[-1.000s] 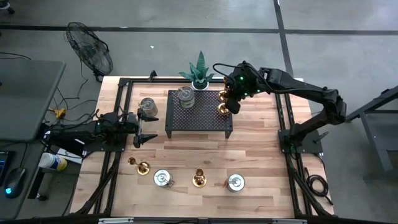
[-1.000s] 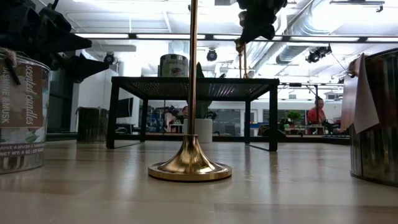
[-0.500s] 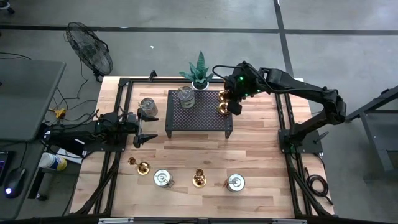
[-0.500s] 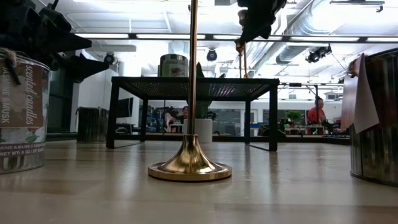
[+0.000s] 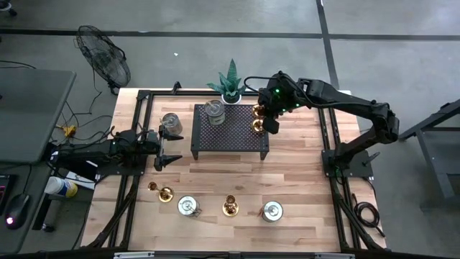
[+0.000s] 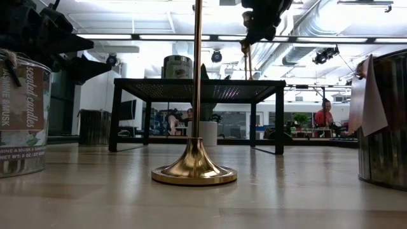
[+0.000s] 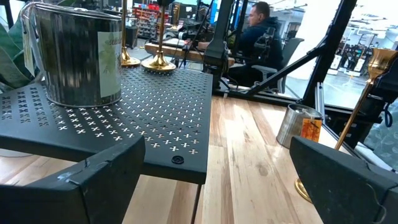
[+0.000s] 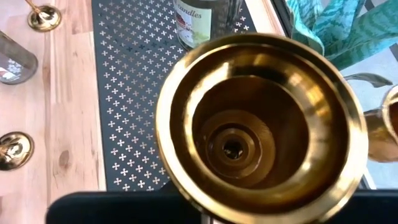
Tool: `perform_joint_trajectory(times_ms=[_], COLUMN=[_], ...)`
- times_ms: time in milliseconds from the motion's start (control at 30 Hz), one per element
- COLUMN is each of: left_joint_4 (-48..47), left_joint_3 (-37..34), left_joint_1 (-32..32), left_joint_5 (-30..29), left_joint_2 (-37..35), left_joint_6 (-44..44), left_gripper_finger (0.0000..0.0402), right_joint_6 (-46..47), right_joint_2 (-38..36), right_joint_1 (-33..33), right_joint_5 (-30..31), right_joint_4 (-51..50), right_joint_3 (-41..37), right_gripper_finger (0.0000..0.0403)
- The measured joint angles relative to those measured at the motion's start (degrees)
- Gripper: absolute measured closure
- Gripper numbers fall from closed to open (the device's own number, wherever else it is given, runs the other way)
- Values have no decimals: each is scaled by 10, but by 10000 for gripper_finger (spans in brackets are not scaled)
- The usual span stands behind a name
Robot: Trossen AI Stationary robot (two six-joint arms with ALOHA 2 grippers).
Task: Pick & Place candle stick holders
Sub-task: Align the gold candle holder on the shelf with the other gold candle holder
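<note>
My right gripper (image 5: 267, 124) hangs over the far right corner of the black perforated rack (image 5: 230, 133), shut on a brass candle stick holder (image 8: 249, 124). That holder's cup fills the right wrist view. A second brass holder (image 5: 257, 109) and a silvery tin holder (image 5: 215, 109) stand on the rack. Another tin (image 5: 171, 124) rests on the table left of the rack. Brass holders (image 5: 164, 193) (image 5: 230, 207) and silvery ones (image 5: 188, 207) (image 5: 272, 211) stand in a row near the front edge. My left gripper (image 5: 169, 149) waits open and level at the table's left, touching nothing. My right gripper holds the brass holder by the upper part of its slim stem (image 6: 249, 54), below the cup; the cup hides the exact spot in the wrist view. The fingers slant down from the table's right. The holder stands upright, its round base (image 7: 158, 63) on the rack top.
A spiky green plant in a white pot (image 5: 231, 83) stands just beyond the rack's far edge, close to my right gripper. A fan (image 5: 104, 57) sits off the table at far left. Bare wood lies between the rack and the front row (image 5: 230, 173).
My right gripper has rolled a little about its own pointing line while staying over the rack's far right corner, still shut on the holder. The holder has stayed upright in the same place.
</note>
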Motion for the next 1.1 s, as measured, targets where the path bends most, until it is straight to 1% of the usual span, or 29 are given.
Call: perform_joint_trajectory(times_ms=[300,1100], left_joint_4=[0,0], left_joint_3=[0,0], left_joint_1=[0,0], left_joint_5=[0,0], left_joint_2=[0,0], left_joint_6=[0,0], left_gripper_finger=[9,9], right_joint_6=[3,4], right_joint_2=[2,13], right_joint_1=[0,0], right_joint_5=[7,2], right_joint_4=[0,7], right_joint_3=[0,0], right_gripper_finger=[389,386])
